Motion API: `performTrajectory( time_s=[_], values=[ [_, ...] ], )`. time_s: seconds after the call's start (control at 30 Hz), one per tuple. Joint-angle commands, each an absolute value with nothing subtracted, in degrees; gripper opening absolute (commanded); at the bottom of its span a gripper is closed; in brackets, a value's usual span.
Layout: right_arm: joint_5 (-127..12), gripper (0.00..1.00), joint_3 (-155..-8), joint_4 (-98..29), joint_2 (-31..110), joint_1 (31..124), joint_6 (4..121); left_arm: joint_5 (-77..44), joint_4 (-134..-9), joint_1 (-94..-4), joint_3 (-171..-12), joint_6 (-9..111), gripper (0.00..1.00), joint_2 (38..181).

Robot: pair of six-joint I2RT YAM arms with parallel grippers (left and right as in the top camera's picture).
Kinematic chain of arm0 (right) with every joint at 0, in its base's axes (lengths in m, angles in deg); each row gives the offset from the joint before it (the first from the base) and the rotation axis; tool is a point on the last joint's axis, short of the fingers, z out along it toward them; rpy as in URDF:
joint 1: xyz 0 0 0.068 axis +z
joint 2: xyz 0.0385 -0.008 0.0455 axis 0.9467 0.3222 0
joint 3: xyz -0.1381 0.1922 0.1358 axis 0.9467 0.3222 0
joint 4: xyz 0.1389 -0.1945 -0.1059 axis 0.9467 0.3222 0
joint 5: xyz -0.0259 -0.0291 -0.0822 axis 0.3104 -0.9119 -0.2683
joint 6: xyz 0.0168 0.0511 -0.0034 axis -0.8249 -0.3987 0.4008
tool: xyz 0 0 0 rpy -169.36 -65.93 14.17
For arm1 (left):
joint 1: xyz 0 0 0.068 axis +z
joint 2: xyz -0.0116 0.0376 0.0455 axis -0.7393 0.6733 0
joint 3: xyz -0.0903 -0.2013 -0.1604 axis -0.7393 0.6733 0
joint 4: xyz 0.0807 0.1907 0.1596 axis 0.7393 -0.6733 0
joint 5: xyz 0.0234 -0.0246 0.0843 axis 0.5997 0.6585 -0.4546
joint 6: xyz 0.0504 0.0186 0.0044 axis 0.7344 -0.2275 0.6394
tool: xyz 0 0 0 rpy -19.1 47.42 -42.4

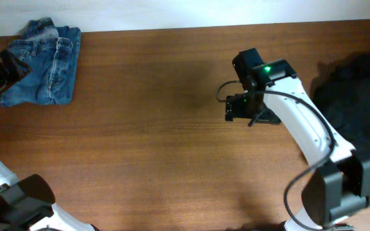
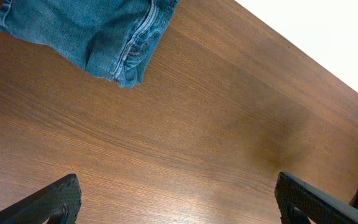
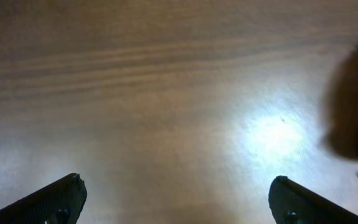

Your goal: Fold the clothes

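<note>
Left gripper hangs with its jaws spread wide and empty, over bare wood just beside the jeans. Those lie at ten o'clock on the table as a compact, doubled-over bundle, so I'd reckon that piece is done. Further along, around two o'clock, the right gripper is splayed open too, grasping nothing. Near it, the black garment sits in a rumpled heap at three o'clock, unfolded by the look of it, so roughly half remains

Likely a robotics lab: robot arms mounted at a wooden table.
</note>
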State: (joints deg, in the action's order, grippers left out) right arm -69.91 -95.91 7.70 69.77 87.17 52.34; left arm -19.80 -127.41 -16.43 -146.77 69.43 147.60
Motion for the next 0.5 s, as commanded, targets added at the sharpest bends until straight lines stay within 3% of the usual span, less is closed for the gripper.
performTrajectory(
  time_s=[0.0,0.47],
  values=[
    [-72.11,0.98,-95.93,10.3,64.77,87.37,51.42,-20.0,-127.3,-16.56,-146.55,70.33,0.99,146.48],
    [-75.76,0.99,-95.93,20.62,40.53,87.37,49.67,-20.0,-127.3,-16.56,-146.55,70.31,0.99,146.48]
  ],
)
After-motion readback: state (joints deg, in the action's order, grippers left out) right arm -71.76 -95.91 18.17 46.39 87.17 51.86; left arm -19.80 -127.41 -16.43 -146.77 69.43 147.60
